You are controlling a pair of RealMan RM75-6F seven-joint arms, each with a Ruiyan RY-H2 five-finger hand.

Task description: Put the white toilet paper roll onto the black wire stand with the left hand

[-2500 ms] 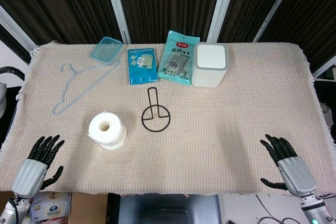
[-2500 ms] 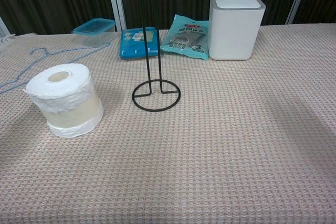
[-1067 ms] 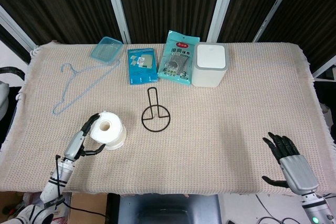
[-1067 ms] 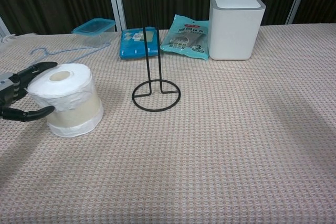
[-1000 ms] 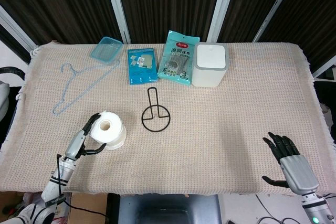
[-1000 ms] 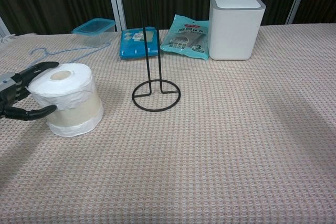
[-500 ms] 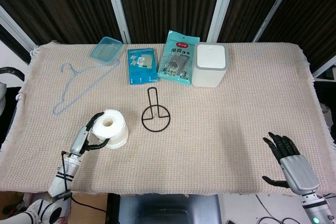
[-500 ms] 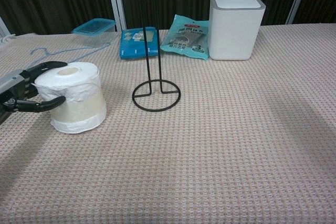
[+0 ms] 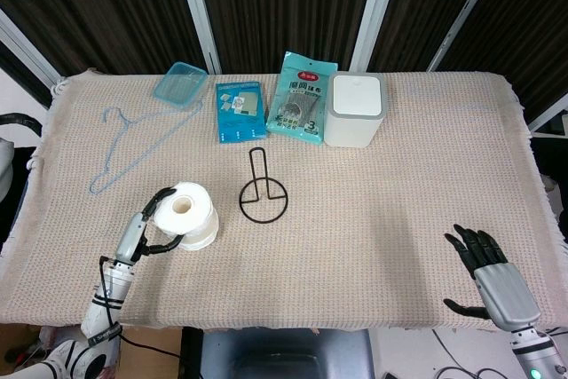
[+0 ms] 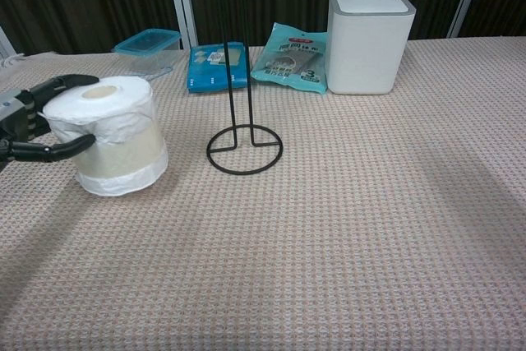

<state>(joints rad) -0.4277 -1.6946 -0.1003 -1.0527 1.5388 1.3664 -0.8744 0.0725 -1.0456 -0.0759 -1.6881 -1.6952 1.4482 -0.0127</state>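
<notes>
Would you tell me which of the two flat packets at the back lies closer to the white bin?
The teal packet, lying right beside the white bin; the blue packet lies on its far side.

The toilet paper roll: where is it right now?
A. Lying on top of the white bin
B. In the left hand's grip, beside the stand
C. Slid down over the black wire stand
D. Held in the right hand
B: the left hand grips the toilet paper roll from its side, well apart from the black wire stand, whose upright rod is bare.
</notes>
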